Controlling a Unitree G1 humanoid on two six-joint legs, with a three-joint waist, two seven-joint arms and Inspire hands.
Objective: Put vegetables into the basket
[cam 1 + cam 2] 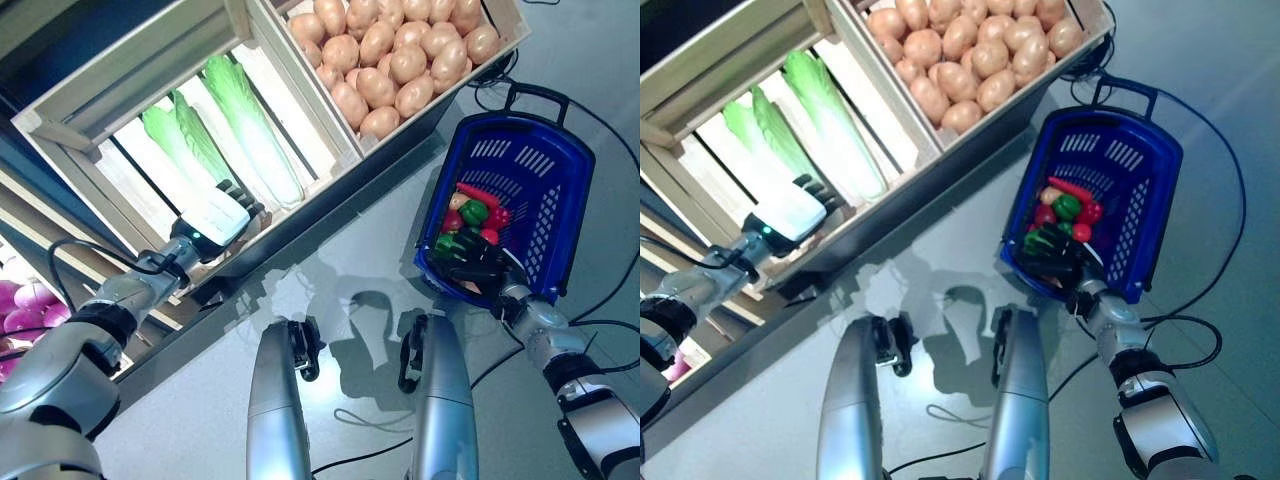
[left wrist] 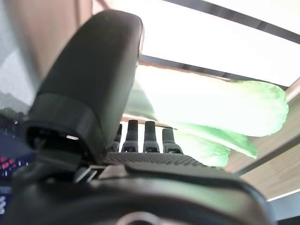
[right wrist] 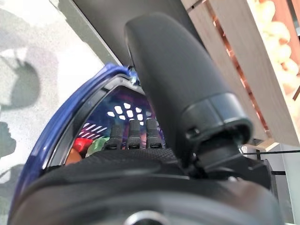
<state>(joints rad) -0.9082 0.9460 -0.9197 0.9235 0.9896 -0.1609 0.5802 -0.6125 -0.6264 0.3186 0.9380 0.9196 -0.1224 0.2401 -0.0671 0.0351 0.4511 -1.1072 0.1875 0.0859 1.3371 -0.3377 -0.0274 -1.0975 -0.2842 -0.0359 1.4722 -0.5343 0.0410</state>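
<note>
The left hand (image 1: 222,215), fingers straight, is moving over a cabbage (image 1: 190,165); the right hand (image 1: 470,262) is open over the basket (image 1: 545,180) rim. A shallow grasp could drop the cabbage.

No text, label, number or sign can be read anywhere in these views. The wooden crates (image 1: 300,110) and the blue basket (image 1: 560,200) carry no legible print.
</note>
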